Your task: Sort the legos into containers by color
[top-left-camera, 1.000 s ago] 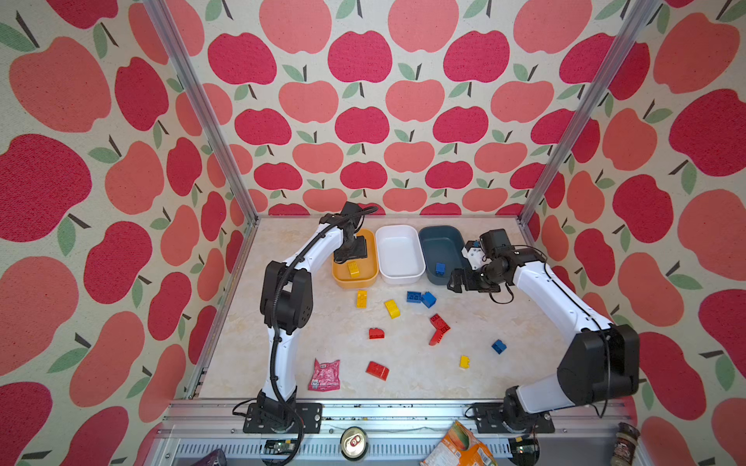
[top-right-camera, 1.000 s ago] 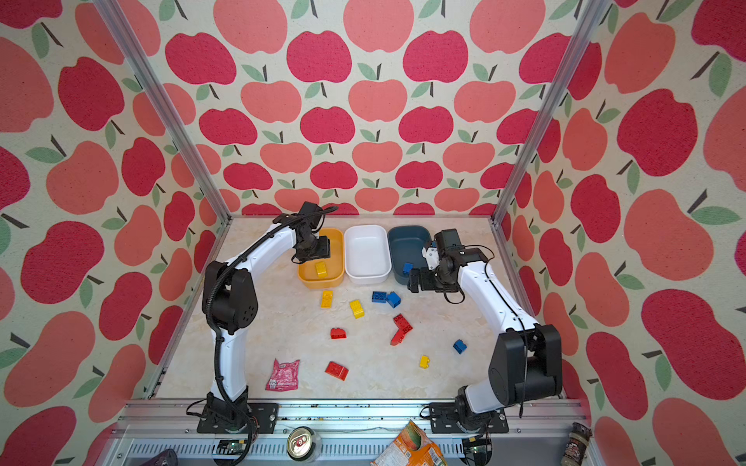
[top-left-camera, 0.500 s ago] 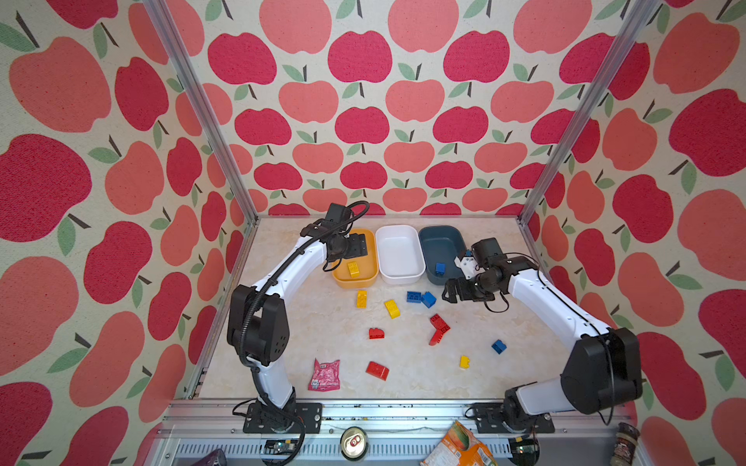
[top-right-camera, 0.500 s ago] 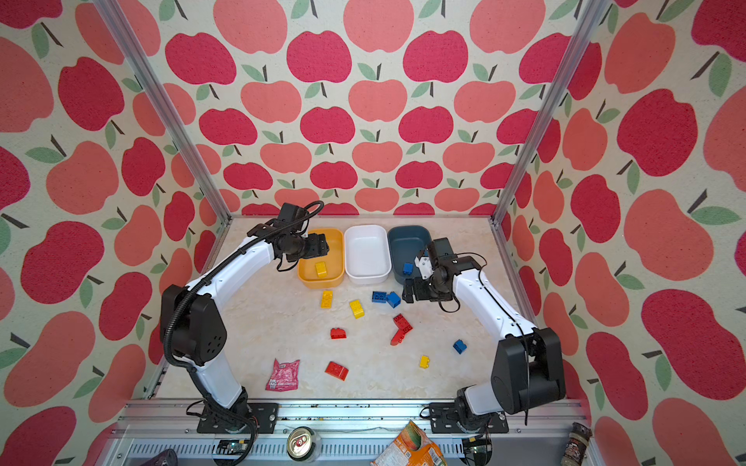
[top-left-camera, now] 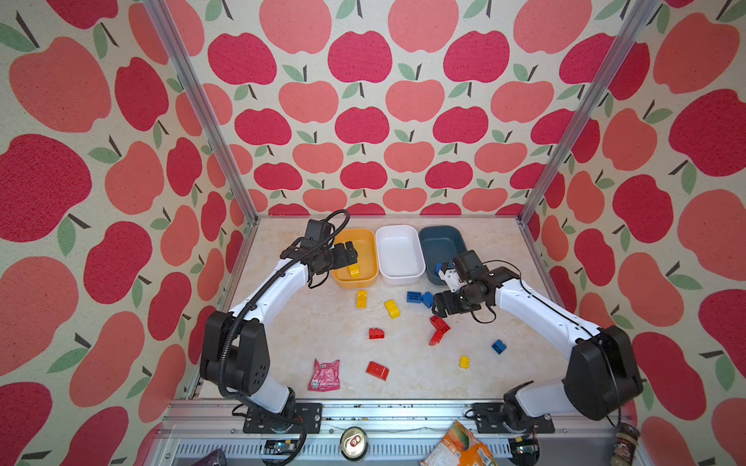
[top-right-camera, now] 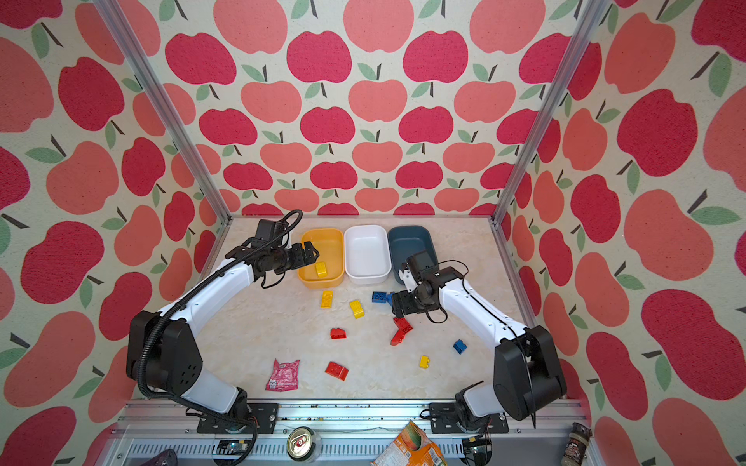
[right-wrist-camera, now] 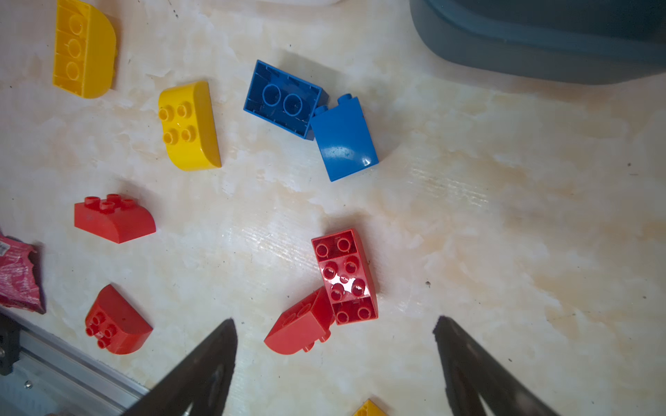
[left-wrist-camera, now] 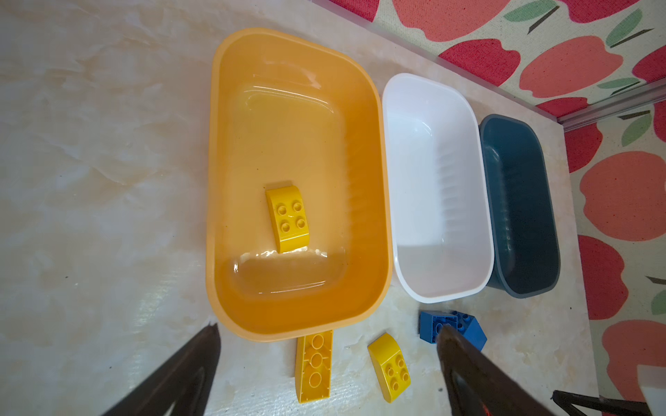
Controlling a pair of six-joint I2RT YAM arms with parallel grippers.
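Three containers stand in a row at the back: yellow tub (top-left-camera: pixel 365 244), white tub (top-left-camera: pixel 399 254), blue-grey tub (top-left-camera: pixel 438 242). One yellow lego (left-wrist-camera: pixel 288 216) lies in the yellow tub, and a blue one (top-left-camera: pixel 438 267) shows in the blue-grey tub. My left gripper (top-left-camera: pixel 347 252) hangs open and empty over the yellow tub's near left part. My right gripper (top-left-camera: pixel 440 308) is open and empty, low over two touching red legos (right-wrist-camera: pixel 344 277), beside a blue pair (right-wrist-camera: pixel 313 115). Loose yellow (top-left-camera: pixel 361 299), red (top-left-camera: pixel 376 333) and blue (top-left-camera: pixel 499 346) legos lie scattered on the table.
A crinkled pink packet (top-left-camera: pixel 324 375) lies near the front left. A can (top-left-camera: pixel 354 442) and an orange snack bag (top-left-camera: pixel 456 448) sit on the front rail. Apple-patterned walls and metal posts (top-left-camera: pixel 529 210) close in the table's back and sides.
My left gripper pulled back to the left over the yellow tub. My right gripper moved from the blue-grey tub down toward the loose legos in front of it.
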